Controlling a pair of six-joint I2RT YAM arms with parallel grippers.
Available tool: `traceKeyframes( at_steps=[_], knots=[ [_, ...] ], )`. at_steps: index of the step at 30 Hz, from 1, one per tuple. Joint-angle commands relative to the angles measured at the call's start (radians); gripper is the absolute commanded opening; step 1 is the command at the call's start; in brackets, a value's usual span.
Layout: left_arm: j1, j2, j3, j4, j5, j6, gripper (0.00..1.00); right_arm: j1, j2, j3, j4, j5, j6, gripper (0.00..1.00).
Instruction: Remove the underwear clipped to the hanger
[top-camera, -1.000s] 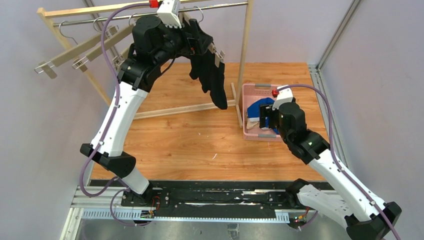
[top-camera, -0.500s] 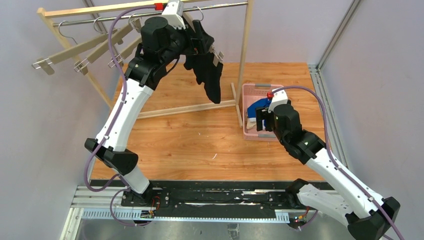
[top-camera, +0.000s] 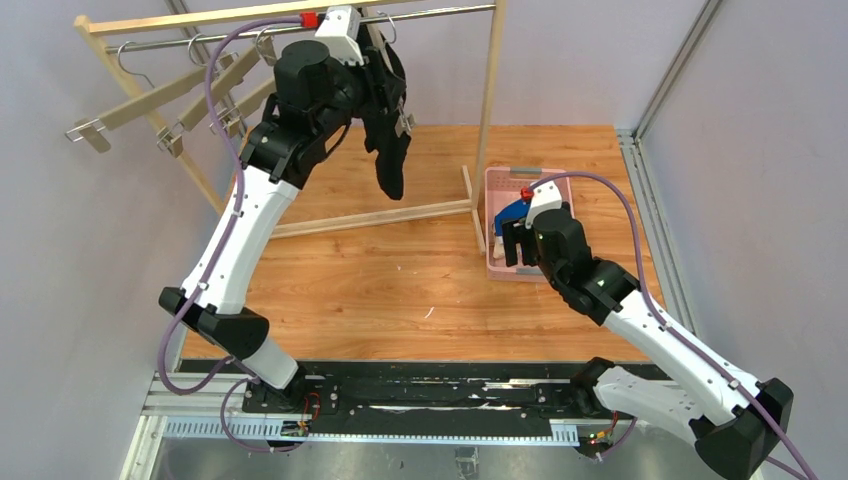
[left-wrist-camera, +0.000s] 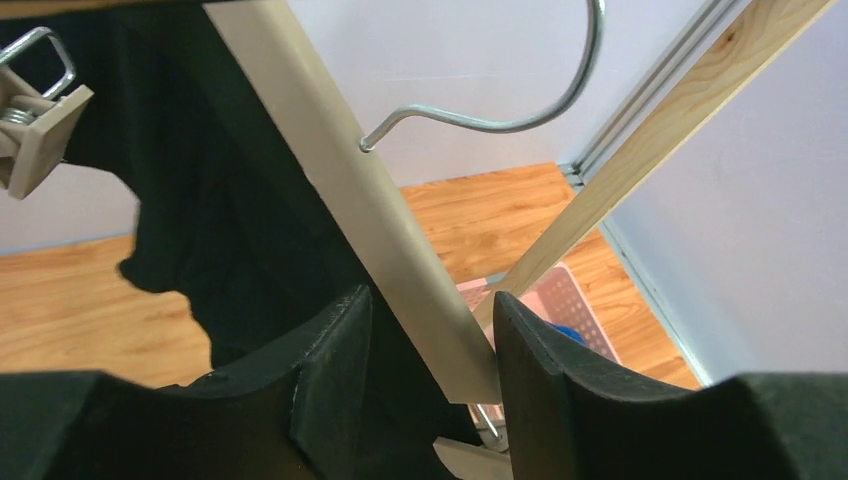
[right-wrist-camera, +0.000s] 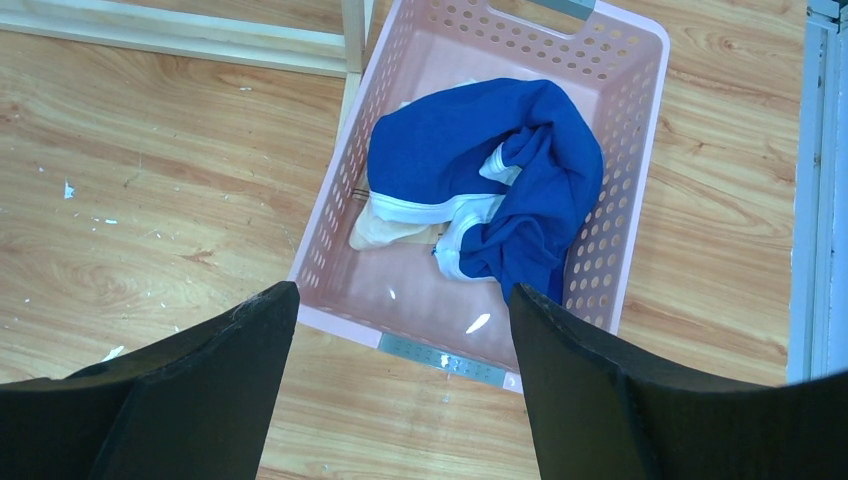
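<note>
Grey-walled cell with a wood-grain table (top-camera: 400, 270), on which a wooden rack (top-camera: 140, 110) carries a metal rail (top-camera: 440, 12). The black underwear (top-camera: 390, 160) hangs from the hanger (left-wrist-camera: 340, 180), whose hook (left-wrist-camera: 540, 115) is on the rail. A clip (left-wrist-camera: 35, 130) sits at the cloth's upper edge. My left end effector (left-wrist-camera: 430, 310) is raised to the hanger, its jaws part-way apart. They straddle the pale hanger bar, with black cloth lying against the inner face of one jaw. Whether they already pinch bar or cloth I cannot tell. My right end effector (right-wrist-camera: 400, 300) is released and empty, jaws wide, poised above the pink basket (right-wrist-camera: 345, 200). The basket holds the blue underwear (right-wrist-camera: 500, 160) lying over the cream underwear (right-wrist-camera: 385, 230). So I judge two pieces done and the black one left. To do this step well, I should take cloth rather than wood, close below the clip. I should then draw it down and out along the clip's mouth, not sideways. The hanger hangs free on its hook and would likely swing with a slanted pull. A shallow bite may slip off the fabric. Obstacles: the rack's upright (top-camera: 490, 120) stands between the hanger and the basket, so the carry must pass in front of it. The empty hangers (top-camera: 170, 100) crowd the rail on the other side.
</note>
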Motion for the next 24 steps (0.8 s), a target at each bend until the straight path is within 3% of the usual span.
traceKeyframes(
  at_steps=[1,4,7,15,21,24],
  knots=[
    [-0.005,-0.069,-0.021,-0.019,-0.063,0.039,0.54,0.021,-0.001,-0.002,-0.002,0.026,0.012,0.79],
    [-0.005,-0.090,-0.036,-0.024,-0.081,0.055,0.60,0.024,0.002,0.000,-0.002,0.029,0.009,0.79],
    [-0.005,-0.101,-0.039,-0.033,-0.097,0.069,0.55,0.026,0.005,0.000,-0.002,0.031,0.010,0.79],
    [-0.005,-0.075,-0.018,-0.049,-0.098,0.092,0.52,0.036,0.008,0.002,-0.003,0.039,0.009,0.79],
    [-0.005,-0.050,0.005,-0.058,-0.076,0.095,0.41,0.042,-0.003,0.000,-0.004,0.040,-0.001,0.79],
    [-0.005,-0.045,0.009,-0.059,-0.065,0.098,0.27,0.044,-0.004,0.000,-0.004,0.070,-0.004,0.79]
  ],
)
